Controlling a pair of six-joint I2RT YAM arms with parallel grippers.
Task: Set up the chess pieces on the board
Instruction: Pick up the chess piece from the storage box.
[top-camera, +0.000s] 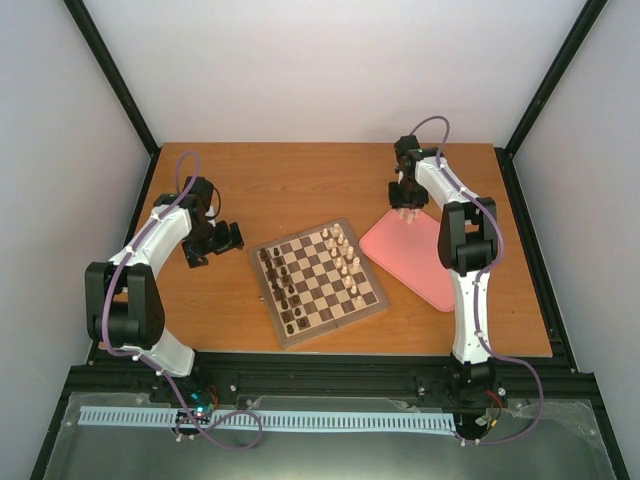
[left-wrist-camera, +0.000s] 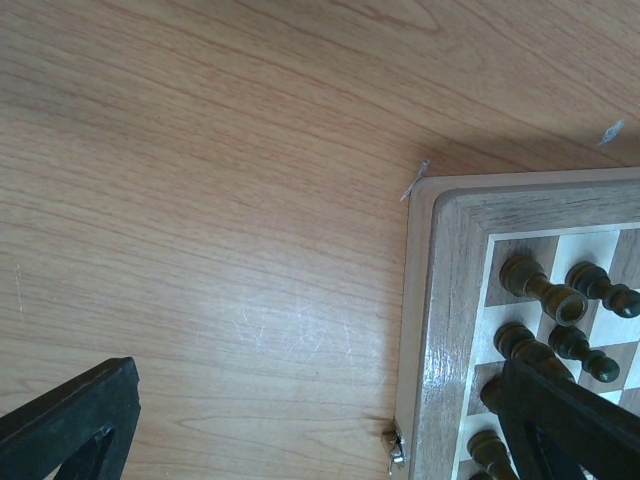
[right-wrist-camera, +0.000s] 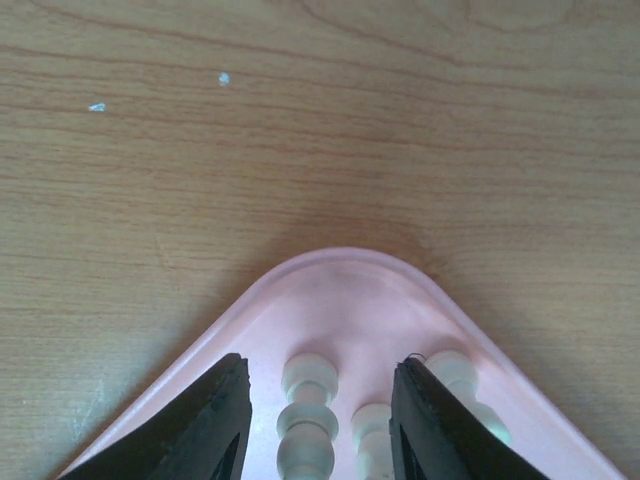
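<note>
The board (top-camera: 335, 322) lies mid-table, with pale chess pieces (top-camera: 345, 255) along its right side and dark ones (top-camera: 280, 285) along its left. My right gripper (top-camera: 407, 212) is closing over the far corner of the pink tray (right-wrist-camera: 340, 290). In the right wrist view, that gripper (right-wrist-camera: 320, 365) has two pale pieces (right-wrist-camera: 308, 400) lying between its fingers, and a third (right-wrist-camera: 455, 375) lies just outside the right finger. My left gripper (left-wrist-camera: 318, 370) is wide open and empty above bare table beside the board's border (left-wrist-camera: 455, 300), its right finger (left-wrist-camera: 570, 420) just left of the board.
The pink tray (top-camera: 415, 265) sits right of the board, angled toward the table's right edge. A small metal clasp (left-wrist-camera: 397, 447) sticks out of the board's side. Black frame posts (top-camera: 115, 75) and white walls close in the table on three sides.
</note>
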